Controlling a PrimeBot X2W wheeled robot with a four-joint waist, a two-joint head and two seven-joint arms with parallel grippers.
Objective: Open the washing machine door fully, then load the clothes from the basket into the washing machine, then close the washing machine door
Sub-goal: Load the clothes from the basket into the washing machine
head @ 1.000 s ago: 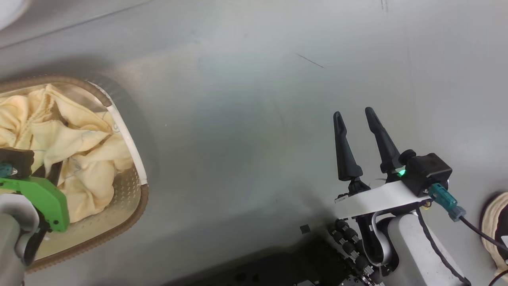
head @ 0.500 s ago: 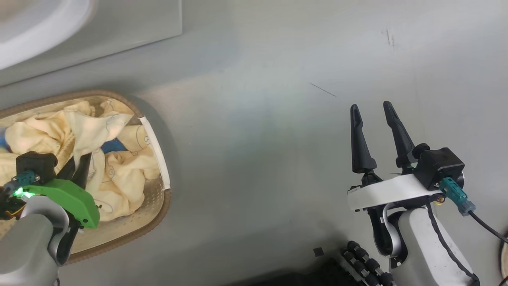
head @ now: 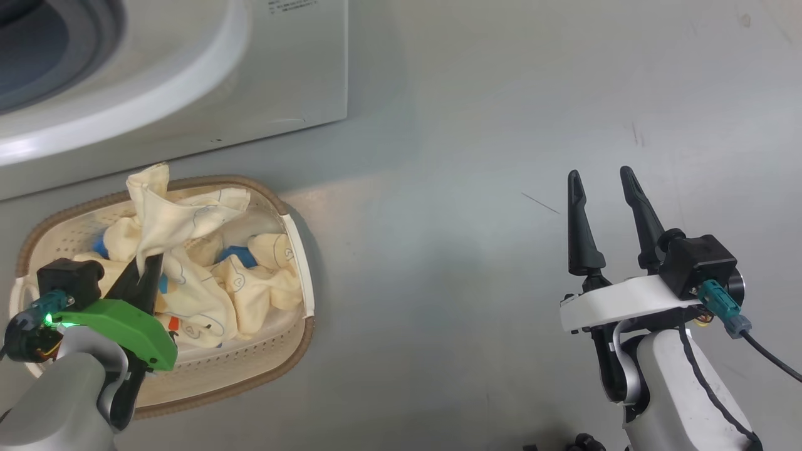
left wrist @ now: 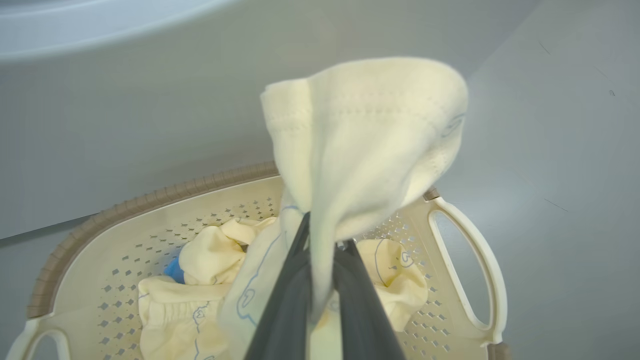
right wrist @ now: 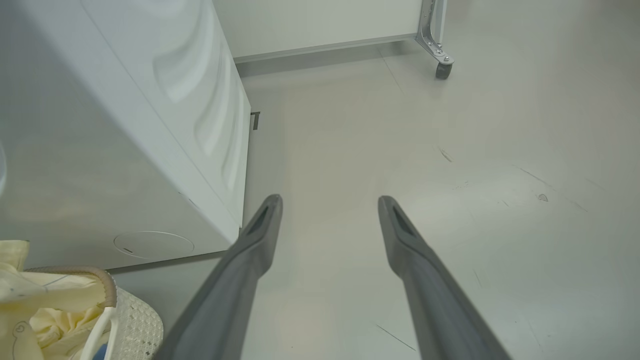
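Inside the basket (head: 233, 369), yellow clothes (head: 250, 294)

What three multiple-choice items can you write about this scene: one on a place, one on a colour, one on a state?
1. Where is the basket relative to the washing machine?
A) on top of it
B) on the floor before it
C) inside its drum

2. What colour is the garment in the left pincer?
A) red
B) black
C) pale yellow

3. How is the right pincer?
A) open and empty
B) shut on cloth
C) shut on a handle

Answers:
1 B, the head view shows it on the floor below the machine's front.
2 C, the cloth it pinches is pale yellow.
3 A, its fingers stand apart with nothing between them.
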